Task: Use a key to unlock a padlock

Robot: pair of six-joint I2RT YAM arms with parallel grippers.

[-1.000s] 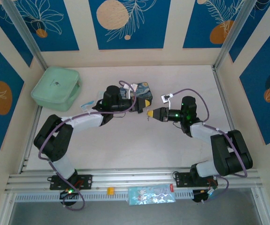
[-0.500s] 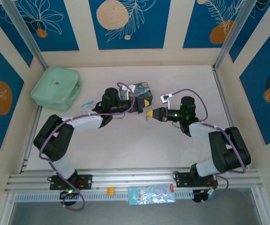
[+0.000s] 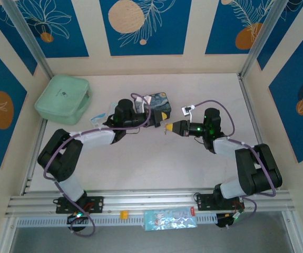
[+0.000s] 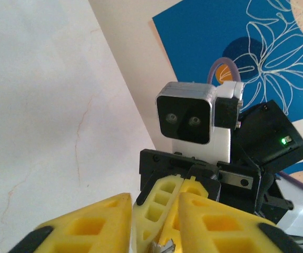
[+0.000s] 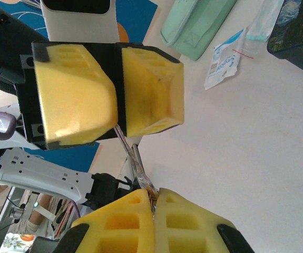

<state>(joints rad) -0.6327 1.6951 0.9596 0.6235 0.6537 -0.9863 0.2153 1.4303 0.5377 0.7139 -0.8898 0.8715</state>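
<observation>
Little room for error above the table (image 3: pixel 140 163). Left end effector (image 5: pixel 119 125): pads almost together, grip unclear, padlock not made out. Just off its tips, thin pale key (image 5: pixel 132 153), reaching to right end effector (image 5: pixel 154 199), clamped shut on it. Could twist or drop the key under any sideways tug while both tips crowd it. From right wrist, reveals the key's span; from above, adds blue tin (image 3: pixel 156 101) just behind left end effector.

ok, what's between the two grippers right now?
In the right wrist view a thin metal strip, likely the key, spans the gap. It is pinched in the right gripper and reaches up to the left gripper.
</observation>
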